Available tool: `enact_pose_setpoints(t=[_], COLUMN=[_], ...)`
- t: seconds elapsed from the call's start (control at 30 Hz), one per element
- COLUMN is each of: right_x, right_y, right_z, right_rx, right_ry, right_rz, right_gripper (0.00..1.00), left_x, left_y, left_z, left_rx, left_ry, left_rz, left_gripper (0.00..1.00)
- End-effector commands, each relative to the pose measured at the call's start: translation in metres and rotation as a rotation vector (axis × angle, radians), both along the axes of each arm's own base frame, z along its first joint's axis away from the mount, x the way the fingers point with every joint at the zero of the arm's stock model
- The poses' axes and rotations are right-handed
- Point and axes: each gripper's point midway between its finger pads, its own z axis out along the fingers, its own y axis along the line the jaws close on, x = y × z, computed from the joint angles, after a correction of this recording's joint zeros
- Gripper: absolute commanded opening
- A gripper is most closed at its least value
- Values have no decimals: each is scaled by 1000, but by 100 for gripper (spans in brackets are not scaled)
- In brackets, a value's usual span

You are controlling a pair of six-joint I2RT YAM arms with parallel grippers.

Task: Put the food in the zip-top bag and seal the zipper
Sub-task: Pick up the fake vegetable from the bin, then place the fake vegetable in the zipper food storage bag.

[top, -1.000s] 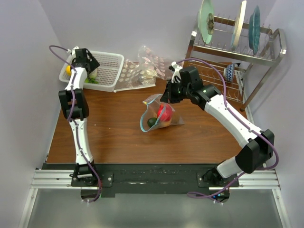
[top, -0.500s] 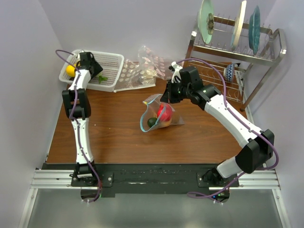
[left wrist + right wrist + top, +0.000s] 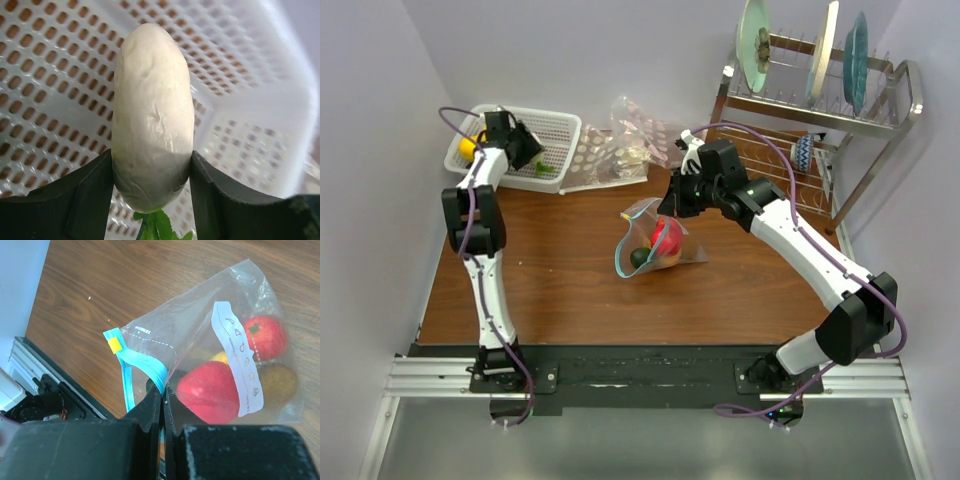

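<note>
My left gripper is over the white mesh basket. It is shut on a white oblong vegetable with green leaves at its lower end. A yellow food piece lies at the basket's left end. My right gripper is shut on the light-blue zipper of the zip-top bag and holds its mouth up and open. The bag lies mid-table. It holds a large red fruit, a smaller red apple, a brownish fruit and something yellow.
Clear pale-dotted bags lie beside the basket at the back. A metal dish rack with plates stands at the back right. Walls close in the table on the left and at the back.
My left gripper has shifted a little to the right over the basket, with the white vegetable in it. The right arm and the bag have not moved.
</note>
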Motion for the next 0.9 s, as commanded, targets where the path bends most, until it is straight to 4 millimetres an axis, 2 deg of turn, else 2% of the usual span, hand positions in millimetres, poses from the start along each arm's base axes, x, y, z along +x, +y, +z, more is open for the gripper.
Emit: enact_pose_setpoints(t=[0.0,0.03,0.07,0.1,0.17,0.2,0.23,0.27,0.3,0.33,0.37,0.4,0.47,0.5,0.53,0.57,0.6,0.67,0.7,0.73,0.77,0.8,0.83,0.87], right_x=[7,6,7,7,7,8,8,8,9,8,9,9,9,9,9,9,9,8,8,7,6,6,5,5], right_y=[6,6,6,7,7,6,6,6,6,7,7,7,7,7,6,7,8,11,11,12,14,14,15,16], right_z=[18,19,18,18,18,18,17,18,18,17,20,20,21,23,22,25,26,29,30,30,34,34,35,37], right_rx=[46,49,49,50,49,48,46,48,47,47,50,50,47,49,46,53,58,73,78,82,97,103,107,118], right_ry=[-43,-45,-42,-43,-41,-40,-40,-40,-40,-36,-39,-37,-35,-34,-27,-26,-21,1,9,19,31,36,43,49], right_rz=[11,13,10,10,12,7,6,5,3,5,3,4,1,0,-4,-7,-7,-13,-15,-16,-18,-22,-23,-30], right_gripper=[0,0,0,0,0,0,0,0,0,0,0,0,0,0,0,0,0,0,0,0,0,0,0,0], left_x=[-16,-24,-29,-39,-53,-64,-74,-80,-94,-103,-110,-126,-143,-160,-169,-178,-197,-214,-231,-239,-245,-262,-268,-274], left_y=[-34,-38,-41,-49,-56,-65,-71,-78,-91,-98,-105,-121,-139,-155,-163,-171,-187,-200,-210,-216,-219,-226,-230,-233], left_z=[146,147,156,181,190,212,208,216,236,232,240,258,259,275,269,272,285,280,291,283,283,292,283,288], left_rx=[-30,-29,-26,-23,-30,-36,-53,-61,-74,-90,-93,-98,-103,-102,-103,-105,-115,-128,-128,-129,-124,-125,-123,-120], left_ry=[-269,-266,-283,-323,-331,-367,-355,-378,-417,-406,-424,-462,-462,-498,-493,-503,-538,-545,-580,-583,-592,-626,-633,-672], left_rz=[-157,-170,-179,-200,-224,-252,-267,-290,-332,-349,-369,-417,-461,-500,-521,-539,-582,-616,-637,-656,-662,-687,-702,-716], left_gripper=[40,40,40,40,40,40,40,40,40,40,40,40,40,40,40,40,40,40,40,40,40,40,40,40])
